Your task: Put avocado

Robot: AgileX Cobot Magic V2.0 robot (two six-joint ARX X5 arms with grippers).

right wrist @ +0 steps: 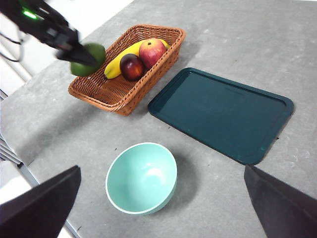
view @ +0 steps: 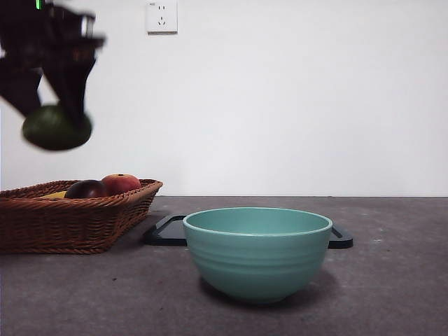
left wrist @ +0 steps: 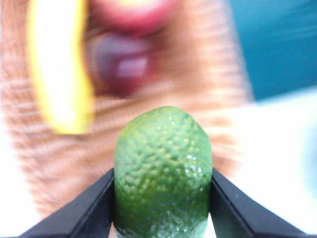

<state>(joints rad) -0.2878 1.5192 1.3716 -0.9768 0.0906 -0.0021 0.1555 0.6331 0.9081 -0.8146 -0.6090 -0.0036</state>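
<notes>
Avocado [left wrist: 163, 173] gripped between both jaws of left hand [view: 56, 129], lifted clear above wicker basket [view: 77, 220]. Pickup complete; placement pending, destination unstated, with bowl [view: 257, 252] and tray [right wrist: 223, 114] beside basket. Right hand [right wrist: 161, 208] wide apart, holding nothing, raised off to the side of bowl.

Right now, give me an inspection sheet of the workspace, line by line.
Surface: grey table, lightly speckled.
Job's things: avocado held in the air above the wicker basket.
Clutter: banana, red-orange fruit and maroon fruit in the basket; empty green bowl; dark tray.
Grippers: left gripper shut on the avocado; right gripper open, raised off to the side of the bowl.
Cables: thin black ones at the left arm.
Surroundings: white wall, wall socket.
</notes>
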